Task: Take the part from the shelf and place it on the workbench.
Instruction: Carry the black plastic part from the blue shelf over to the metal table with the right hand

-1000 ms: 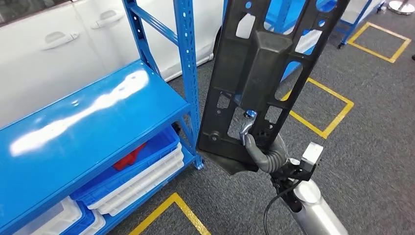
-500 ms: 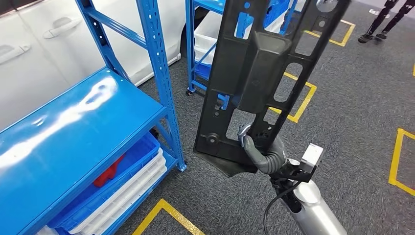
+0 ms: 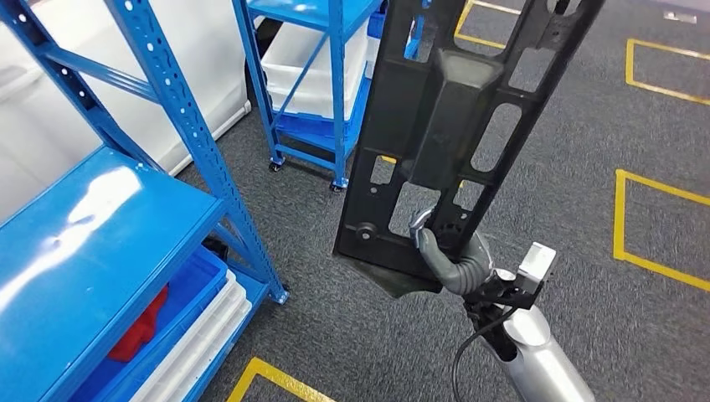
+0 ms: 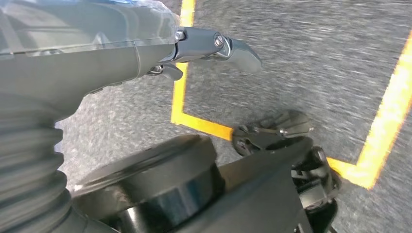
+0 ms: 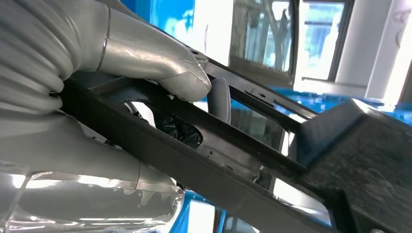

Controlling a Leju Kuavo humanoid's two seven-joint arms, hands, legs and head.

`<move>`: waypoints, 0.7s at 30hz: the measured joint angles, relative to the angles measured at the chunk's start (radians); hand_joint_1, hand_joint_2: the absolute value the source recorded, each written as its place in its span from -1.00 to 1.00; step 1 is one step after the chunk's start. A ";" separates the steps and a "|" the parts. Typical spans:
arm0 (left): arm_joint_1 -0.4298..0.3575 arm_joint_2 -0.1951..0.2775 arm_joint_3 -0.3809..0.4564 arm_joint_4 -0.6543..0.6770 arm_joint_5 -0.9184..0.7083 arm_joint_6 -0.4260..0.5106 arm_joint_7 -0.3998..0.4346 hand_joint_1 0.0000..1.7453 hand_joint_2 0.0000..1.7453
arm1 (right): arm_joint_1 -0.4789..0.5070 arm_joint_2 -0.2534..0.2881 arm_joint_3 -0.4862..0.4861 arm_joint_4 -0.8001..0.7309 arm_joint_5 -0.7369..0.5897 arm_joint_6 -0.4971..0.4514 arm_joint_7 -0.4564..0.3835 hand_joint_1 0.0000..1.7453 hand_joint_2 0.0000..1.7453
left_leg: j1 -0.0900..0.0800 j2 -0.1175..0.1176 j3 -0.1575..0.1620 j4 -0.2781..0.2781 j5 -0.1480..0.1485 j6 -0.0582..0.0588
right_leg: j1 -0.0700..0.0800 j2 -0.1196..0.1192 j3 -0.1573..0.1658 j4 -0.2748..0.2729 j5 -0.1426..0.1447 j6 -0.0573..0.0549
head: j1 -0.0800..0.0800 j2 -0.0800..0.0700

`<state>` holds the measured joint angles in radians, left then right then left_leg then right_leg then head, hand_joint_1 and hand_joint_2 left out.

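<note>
Fingers (image 3: pixel 425 243) of right hand (image 3: pixel 452 260) around part (image 3: pixel 456 109).

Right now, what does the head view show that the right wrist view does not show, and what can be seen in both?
Only the head view shows the blue shelf with its red item, the grey carpet with yellow floor markings, and most of the part's upright length. Only the right wrist view shows, from close behind, the thumb pressed on a bar of the part. Both show the right hand gripping the black part near its lower end.
</note>
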<state>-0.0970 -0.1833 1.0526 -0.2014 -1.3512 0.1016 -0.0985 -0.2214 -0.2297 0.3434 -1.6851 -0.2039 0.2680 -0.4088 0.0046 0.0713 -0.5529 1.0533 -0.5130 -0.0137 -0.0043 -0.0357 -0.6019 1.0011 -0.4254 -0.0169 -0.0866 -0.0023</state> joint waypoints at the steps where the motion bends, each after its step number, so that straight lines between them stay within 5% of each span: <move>1: 0.001 0.000 0.000 0.000 0.000 0.000 0.001 -1.00 1.00 | 0.000 -0.001 0.000 -0.001 0.000 0.001 0.000 1.00 1.00 | 0.002 -0.027 -0.024 0.054 -0.030 -0.004 | -0.003 0.011 0.003 -0.002 0.001 -0.005 | 0.000 0.000; 3: 0.001 0.000 0.001 0.000 0.001 -0.001 0.001 -1.00 1.00 | 0.000 -0.002 0.001 -0.001 0.000 0.003 0.001 1.00 1.00 | 0.003 -0.056 -0.089 0.185 -0.086 -0.008 | -0.002 0.035 0.003 -0.002 0.000 -0.010 | 0.000 0.000; 5: -0.002 0.000 0.002 0.000 0.000 -0.002 0.000 -1.00 1.00 | 0.002 -0.002 0.002 -0.001 0.000 0.004 0.003 1.00 1.00 | 0.004 -0.062 -0.115 0.227 -0.078 -0.009 | -0.002 0.064 0.004 0.001 -0.002 -0.011 | 0.000 0.000; 7: -0.001 0.001 0.002 0.000 -0.003 -0.001 0.001 -1.00 1.00 | 0.003 -0.002 0.003 -0.002 0.000 0.004 0.004 1.00 1.00 | 0.006 -0.076 -0.078 0.127 -0.003 -0.005 | -0.003 0.094 0.006 0.007 -0.005 -0.006 | 0.000 0.000; 9: 0.003 0.002 0.002 0.000 -0.007 -0.002 0.002 -1.00 1.00 | 0.002 -0.003 0.003 -0.002 -0.002 0.004 0.004 1.00 1.00 | 0.010 -0.121 -0.032 0.010 0.046 0.001 | -0.003 0.120 0.002 0.017 -0.009 0.002 | 0.000 0.000; 11: 0.005 0.003 0.002 0.000 -0.010 -0.003 0.003 -1.00 1.00 | 0.004 -0.004 0.002 -0.003 -0.005 0.004 0.005 1.00 1.00 | 0.010 -0.147 -0.016 -0.030 0.048 0.007 | -0.007 0.141 -0.007 0.021 -0.008 0.014 | 0.000 0.000; 12: 0.004 0.003 0.002 0.000 -0.010 -0.004 0.005 -1.00 1.00 | 0.005 -0.004 0.002 -0.004 -0.006 0.004 0.005 1.00 1.00 | 0.009 -0.139 -0.013 -0.036 0.050 0.011 | -0.009 0.151 -0.010 0.019 -0.005 0.022 | 0.000 0.000; 13: 0.003 0.003 0.001 0.000 -0.011 -0.004 0.006 -1.00 1.00 | 0.008 -0.003 0.001 -0.005 -0.006 0.004 0.005 1.00 1.00 | 0.009 -0.130 -0.010 -0.041 0.053 0.018 | -0.011 0.149 -0.012 0.017 -0.004 0.028 | 0.000 0.000; 15: 0.002 0.002 0.001 0.000 -0.014 -0.007 0.009 -1.00 1.00 | 0.011 -0.001 -0.002 -0.007 -0.008 0.004 0.005 1.00 1.00 | 0.013 -0.107 -0.002 -0.053 0.059 0.032 | -0.009 0.105 -0.027 0.048 -0.025 0.038 | 0.000 0.000; 17: 0.004 0.003 0.000 0.000 -0.017 -0.010 0.012 -1.00 1.00 | 0.013 0.003 -0.004 -0.008 -0.009 0.004 0.004 1.00 1.00 | 0.012 -0.083 0.002 -0.058 0.059 0.039 | -0.010 0.053 -0.081 0.156 -0.079 0.046 | 0.000 0.000; 19: 0.006 0.004 0.000 0.000 -0.019 -0.013 0.016 -1.00 1.00 | 0.018 0.004 -0.004 -0.009 -0.009 0.004 0.003 1.00 1.00 | 0.011 -0.065 0.002 -0.057 0.057 0.041 | -0.014 0.044 -0.137 0.263 -0.121 0.051 | 0.000 0.000; 21: 0.007 0.004 0.000 0.000 -0.020 -0.013 0.017 -1.00 1.00 | 0.020 0.005 -0.005 -0.009 -0.009 0.004 0.002 1.00 1.00 | 0.011 -0.058 0.001 -0.057 0.056 0.041 | -0.015 0.044 -0.154 0.296 -0.131 0.052 | 0.000 0.000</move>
<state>-0.0900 -0.1793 1.0525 -0.2014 -1.3710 0.0881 -0.0813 -0.2018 -0.2251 0.3387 -1.6937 -0.2132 0.2723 -0.4067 0.0154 0.0129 -0.5515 0.9962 -0.4572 0.0273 -0.0195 0.0079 -0.7559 1.2968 -0.5568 0.0353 -0.0866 -0.0023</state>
